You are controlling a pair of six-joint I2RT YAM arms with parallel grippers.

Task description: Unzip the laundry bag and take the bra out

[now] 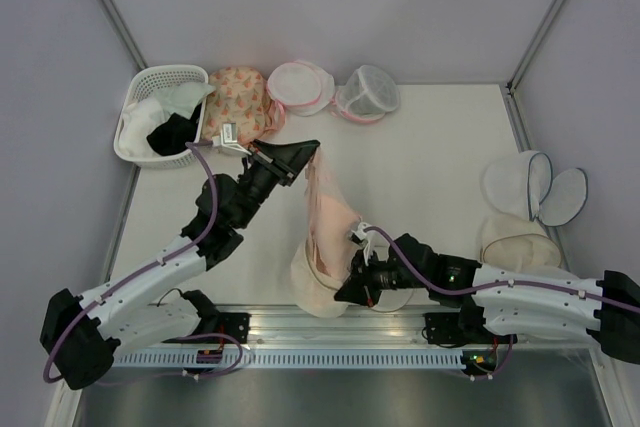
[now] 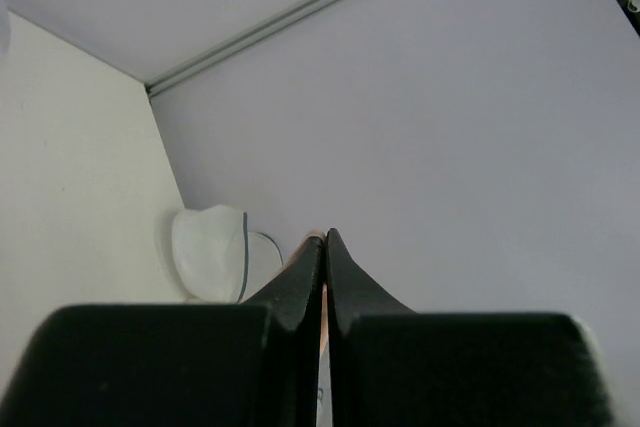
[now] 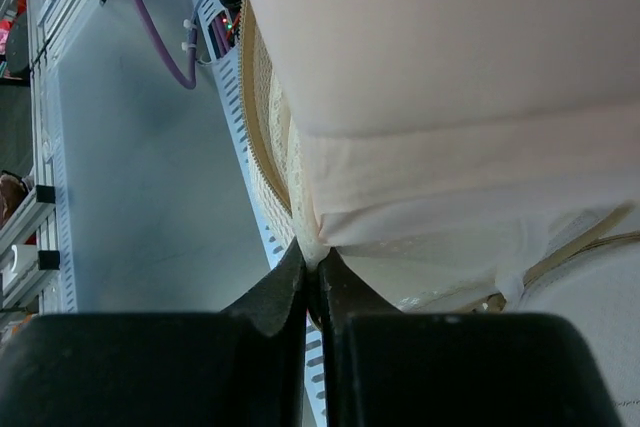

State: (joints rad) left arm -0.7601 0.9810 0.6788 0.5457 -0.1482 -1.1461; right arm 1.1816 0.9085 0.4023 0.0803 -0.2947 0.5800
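Note:
The pale pink bra [image 1: 322,197] hangs stretched from my raised left gripper [image 1: 312,147] down into the cream-white mesh laundry bag [image 1: 308,292] near the table's front edge. In the left wrist view the gripper [image 2: 325,242] is shut, with a thin strip of pink fabric pinched between its jaws. My right gripper [image 1: 342,293] is at the bag's right side. The right wrist view shows this gripper [image 3: 312,259] shut on a fold of the bag's mesh edge beside the beige zip [image 3: 262,117]. The bra's smooth cup [image 3: 450,67] bulges out of the opening just above it.
A white basket [image 1: 135,112] with white and black garments stands at the back left, next to a peach floral bag [image 1: 238,97] and two pink-trimmed round bags [image 1: 300,87] [image 1: 368,94]. Dark-trimmed white bags [image 1: 520,182] and a cream bag [image 1: 515,242] lie right. A metal rail [image 1: 330,332] runs along the front.

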